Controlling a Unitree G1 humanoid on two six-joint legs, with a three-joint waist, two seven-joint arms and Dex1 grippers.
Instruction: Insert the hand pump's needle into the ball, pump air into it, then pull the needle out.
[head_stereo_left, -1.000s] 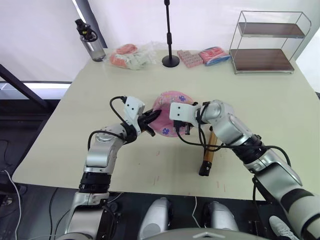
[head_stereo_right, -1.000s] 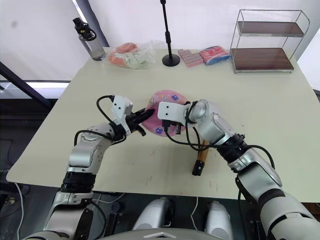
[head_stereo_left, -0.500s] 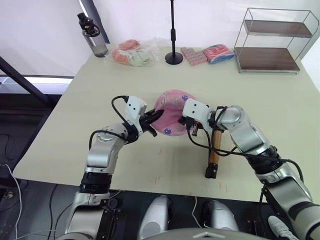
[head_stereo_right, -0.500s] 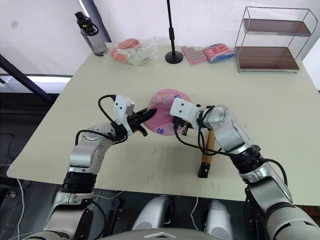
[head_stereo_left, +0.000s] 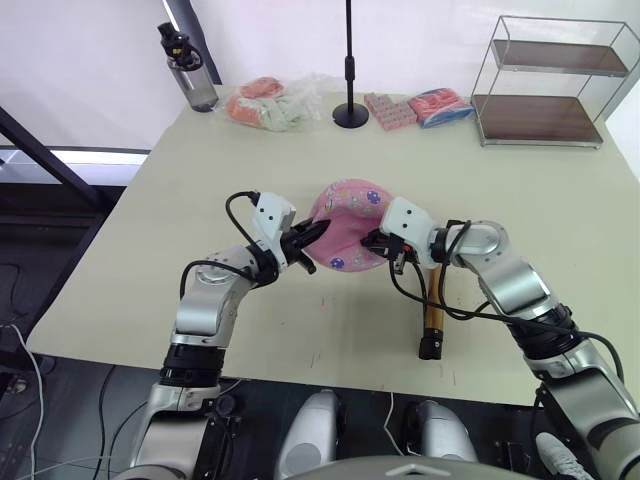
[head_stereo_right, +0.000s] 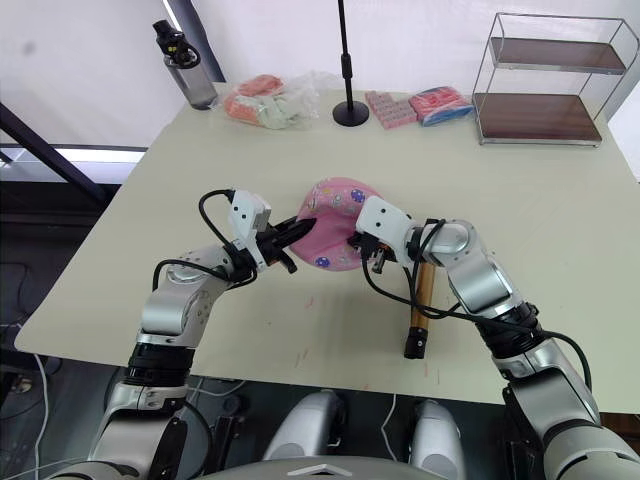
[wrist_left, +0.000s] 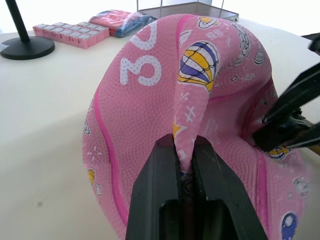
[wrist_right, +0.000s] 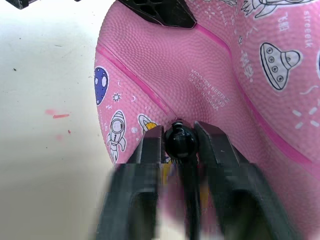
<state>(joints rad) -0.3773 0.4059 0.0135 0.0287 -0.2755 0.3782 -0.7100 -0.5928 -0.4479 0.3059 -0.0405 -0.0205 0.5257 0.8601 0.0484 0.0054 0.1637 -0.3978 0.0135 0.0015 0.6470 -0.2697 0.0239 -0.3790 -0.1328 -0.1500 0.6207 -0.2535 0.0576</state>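
The pink ball (head_stereo_left: 347, 228), limp and folded, lies mid-table. My left gripper (head_stereo_left: 316, 236) is shut on a raised fold at its left side; the wrist view shows the fingers (wrist_left: 162, 165) pinching that fold. At the ball's right side my right gripper (head_stereo_left: 373, 240) is opening around the needle's round black fitting (wrist_right: 180, 142), which presses against the ball's skin. The pin itself is hidden. A thin black hose (head_stereo_left: 408, 290) loops from there to the hand pump (head_stereo_left: 433, 312), a bronze cylinder with black ends lying flat on the table under my right forearm.
Along the far edge of the beige table (head_stereo_left: 200, 180) stand a dark water bottle (head_stereo_left: 187, 68), a clear bag of packets (head_stereo_left: 270, 102), a black pole stand (head_stereo_left: 350, 115), pink blocks (head_stereo_left: 388, 110), a wrapped packet (head_stereo_left: 440, 103) and a wire two-shelf rack (head_stereo_left: 550, 85).
The camera has shifted. My right gripper has shifted a little and turned at the ball's right side, with the forearm swung outward. The left gripper keeps its pinch on the fold.
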